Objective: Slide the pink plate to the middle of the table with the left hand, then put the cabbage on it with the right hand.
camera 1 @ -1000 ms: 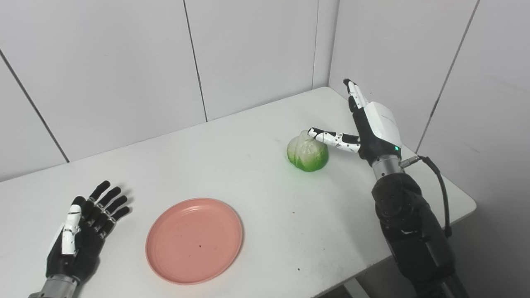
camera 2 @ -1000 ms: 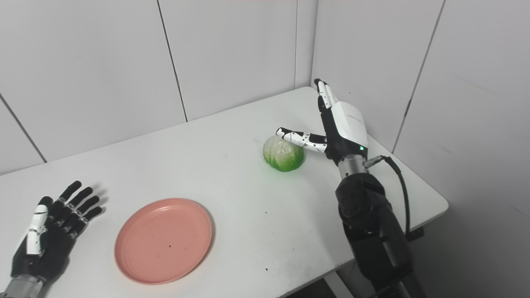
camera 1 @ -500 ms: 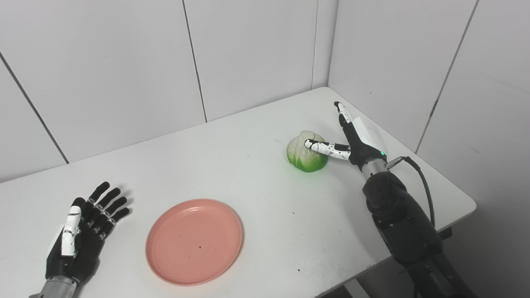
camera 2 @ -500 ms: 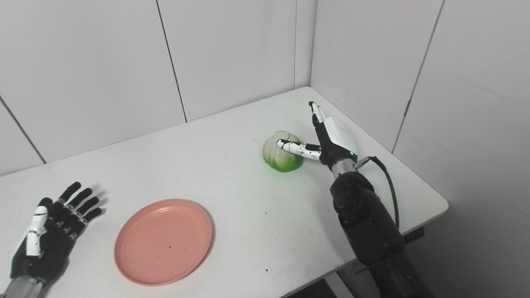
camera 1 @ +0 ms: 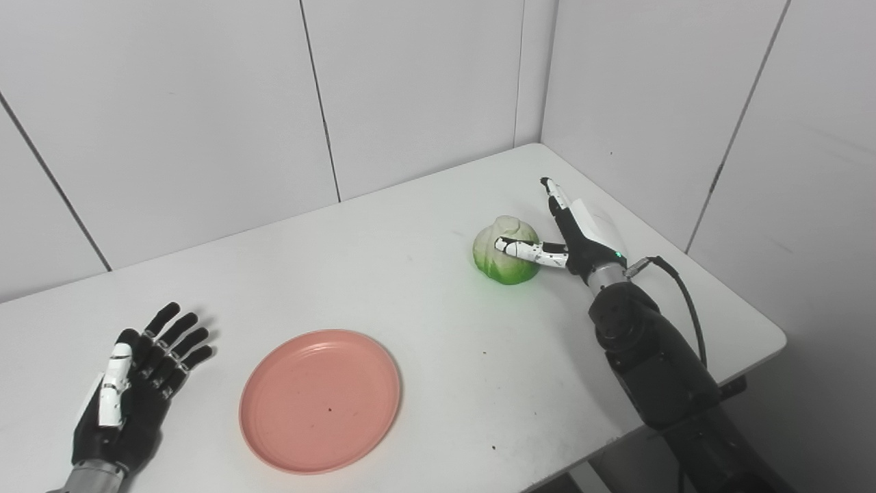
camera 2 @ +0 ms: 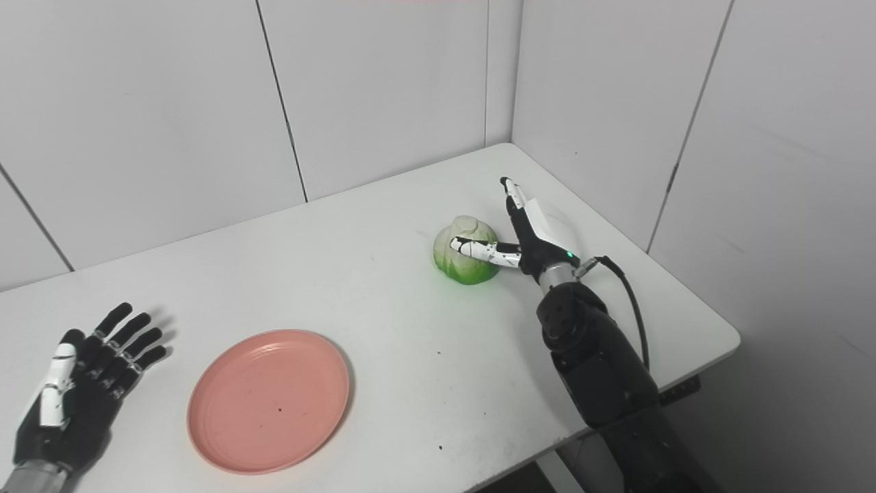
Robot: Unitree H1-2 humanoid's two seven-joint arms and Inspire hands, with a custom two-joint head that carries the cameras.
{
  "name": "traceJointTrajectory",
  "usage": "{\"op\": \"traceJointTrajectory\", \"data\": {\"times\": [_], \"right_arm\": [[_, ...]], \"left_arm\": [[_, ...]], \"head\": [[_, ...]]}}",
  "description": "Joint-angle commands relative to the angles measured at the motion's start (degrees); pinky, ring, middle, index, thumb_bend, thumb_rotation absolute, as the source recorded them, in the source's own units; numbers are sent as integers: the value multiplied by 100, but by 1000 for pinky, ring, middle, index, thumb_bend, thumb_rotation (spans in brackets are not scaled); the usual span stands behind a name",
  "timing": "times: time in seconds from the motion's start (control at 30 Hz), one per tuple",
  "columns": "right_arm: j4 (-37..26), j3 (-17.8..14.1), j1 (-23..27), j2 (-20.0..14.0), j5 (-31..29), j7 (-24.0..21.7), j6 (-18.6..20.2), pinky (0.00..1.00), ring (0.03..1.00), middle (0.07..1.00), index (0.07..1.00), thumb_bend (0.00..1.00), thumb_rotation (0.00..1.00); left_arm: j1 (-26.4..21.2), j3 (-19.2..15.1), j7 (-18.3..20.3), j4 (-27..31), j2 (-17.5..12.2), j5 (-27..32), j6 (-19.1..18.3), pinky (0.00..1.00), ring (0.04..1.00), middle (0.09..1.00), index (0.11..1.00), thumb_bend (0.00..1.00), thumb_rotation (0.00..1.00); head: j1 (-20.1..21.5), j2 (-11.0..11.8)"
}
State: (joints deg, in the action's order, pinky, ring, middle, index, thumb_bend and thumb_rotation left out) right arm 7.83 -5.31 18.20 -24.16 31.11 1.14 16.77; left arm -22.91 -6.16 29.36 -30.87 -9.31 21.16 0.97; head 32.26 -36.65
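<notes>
1. left hand: black segmented fingers, white thumb cover, palm up, lying flat on the table at about 8 o'clock. Fingers spread, holding nothing. Just left of the plate, not touching it.
2. pink plate: round, shallow, matte salmon plastic with a raised rim. A few dark specks inside. Sits near the front edge at roughly 6–7 o'clock, left of table centre, nothing on it.
3. Table: smooth white top, rounded corner at right, a few small dark marks on the surface.
4. cabbage: small rounded lump, glossy like a plastic toy; whitish ribbed leaves on top, bright green at the base. On the table at about 2 o'clock, well apart from the plate.
5. right hand: white back shell, black fingers, small green LED at the wrist. Thumb reaches across the cabbage from the right, fingers extend straight away to the right of it. Spread beside it, not closed.
</notes>
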Motion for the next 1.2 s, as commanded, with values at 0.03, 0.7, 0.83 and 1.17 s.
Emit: {"op": "traceJointTrajectory", "data": {"times": [0.03, 0.7, 0.83, 1.17], "right_arm": [[-99, 9, 299, -199, -70, 4, 44, 826, 949, 997, 1000, 1000, 732], [-73, 333, 451, -552, -755, -879, 299, 782, 919, 967, 1000, 1000, 597], [-45, 416, 491, -590, -738, -924, 346, 793, 924, 972, 1000, 1000, 591], [199, 504, 585, -530, -686, -793, 346, 822, 937, 984, 1000, 1000, 518]], "left_arm": [[551, -24, -82, -242, -139, -68, -191, 804, 832, 859, 852, 501, 953], [615, 28, -64, -43, -140, -39, -285, 815, 836, 866, 862, 499, 944], [644, 32, -77, 38, -138, -33, -340, 816, 840, 869, 865, 499, 949], [717, 69, -31, 210, -142, -20, -403, 828, 852, 880, 873, 495, 967]], "head": [[-5, -3], [-95, -89], [-108, -103], [-203, -133]]}}
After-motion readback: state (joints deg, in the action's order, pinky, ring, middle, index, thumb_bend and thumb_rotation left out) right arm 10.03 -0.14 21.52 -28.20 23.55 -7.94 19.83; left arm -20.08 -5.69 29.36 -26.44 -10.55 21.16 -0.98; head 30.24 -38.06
